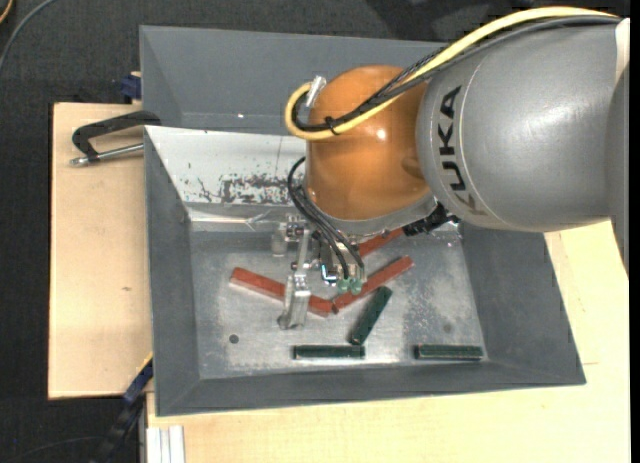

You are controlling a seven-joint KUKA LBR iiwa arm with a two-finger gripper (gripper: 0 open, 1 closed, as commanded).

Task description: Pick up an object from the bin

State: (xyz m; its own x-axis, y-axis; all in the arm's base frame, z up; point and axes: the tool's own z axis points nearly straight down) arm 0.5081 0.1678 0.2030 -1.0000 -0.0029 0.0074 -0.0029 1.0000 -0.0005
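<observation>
End effector [296, 303] sits low over the bin [168, 281] floor, centre-left, on the red-brown stick [256, 282]. Cannot tell how open it is; nothing seen held. Risk: sticks crowd together here, so a grasp may snag the neighbouring red stick [385, 271] or shove the dark green bar [369, 314] aside.
</observation>
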